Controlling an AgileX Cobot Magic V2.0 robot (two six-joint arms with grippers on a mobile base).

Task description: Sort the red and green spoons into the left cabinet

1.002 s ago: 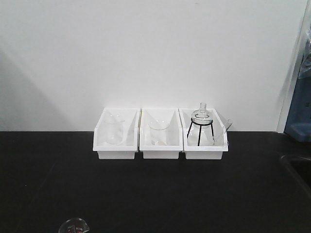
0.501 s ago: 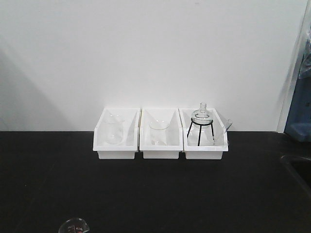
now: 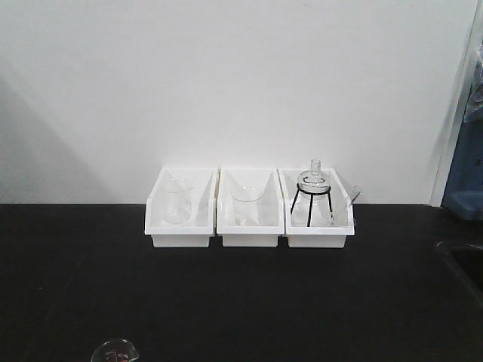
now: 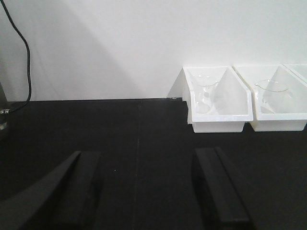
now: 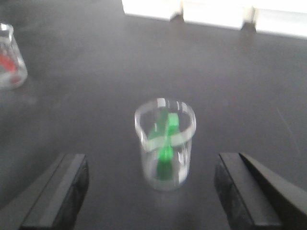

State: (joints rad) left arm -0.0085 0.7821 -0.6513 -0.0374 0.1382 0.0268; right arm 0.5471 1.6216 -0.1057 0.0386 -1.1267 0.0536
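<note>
Front view: a black tabletop (image 3: 226,302) is running up to a white wall (image 3: 226,83), and three white bins are sitting side by side against that wall. The left bin (image 3: 179,240) is holding one clear beaker (image 3: 175,204). The middle bin (image 3: 250,240) is holding a second clear beaker (image 3: 246,205). The right bin (image 3: 319,240) is holding a round flask (image 3: 313,179) resting on a black wire stand (image 3: 311,210), with a further glass piece (image 3: 352,194) leaning tilted beside it. A glass rim (image 3: 115,352) with red marks is showing at the bottom edge.

Left wrist view: the left gripper (image 4: 146,160) is hovering over bare tabletop, its dark fingers (image 4: 84,182) standing wide apart with nothing between them. The left and middle bins are lying ahead to the right. A black cable (image 4: 25,52) is hanging down the wall at the left.

Right wrist view, blurred: the right gripper (image 5: 151,165) is standing released, its fingers (image 5: 64,187) flanking but not touching a small glass cup (image 5: 178,160) that is standing upright on the tabletop. The green spoon (image 5: 166,139) is leaning inside this cup. At the left edge, well apart from it, a glass vessel (image 5: 13,45) is holding the red spoon (image 5: 7,63), which is showing only as a red smear.
</note>
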